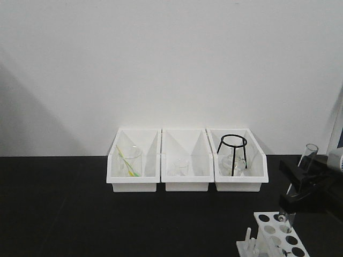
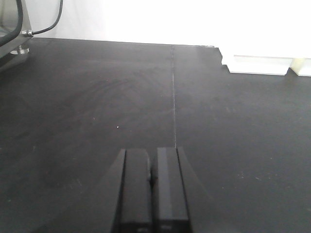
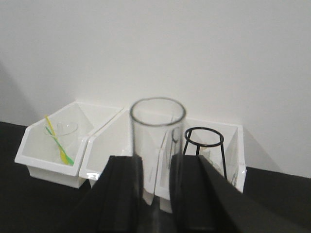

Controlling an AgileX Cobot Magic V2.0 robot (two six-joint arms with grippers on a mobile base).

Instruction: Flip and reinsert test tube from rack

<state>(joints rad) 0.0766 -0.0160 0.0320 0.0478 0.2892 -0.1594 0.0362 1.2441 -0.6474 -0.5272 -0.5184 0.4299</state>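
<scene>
The test tube (image 1: 308, 155) is a clear glass tube, open rim up and tilted to the right. Its lower end hangs above the white rack (image 1: 268, 226) at the bottom right of the front view. My right gripper (image 1: 298, 183) is shut on the tube's middle. In the right wrist view the tube (image 3: 157, 127) stands between the two black fingers of that gripper (image 3: 155, 167), rim above them. My left gripper (image 2: 152, 162) is shut and empty, low over the black table; it does not show in the front view.
Three white bins stand in a row at the back wall: the left bin (image 1: 134, 183) holds a beaker with a yellow-green stick, the middle bin (image 1: 185, 184) a small beaker, the right bin (image 1: 241, 183) a black wire tripod (image 1: 233, 143). The table (image 1: 64, 214) is black.
</scene>
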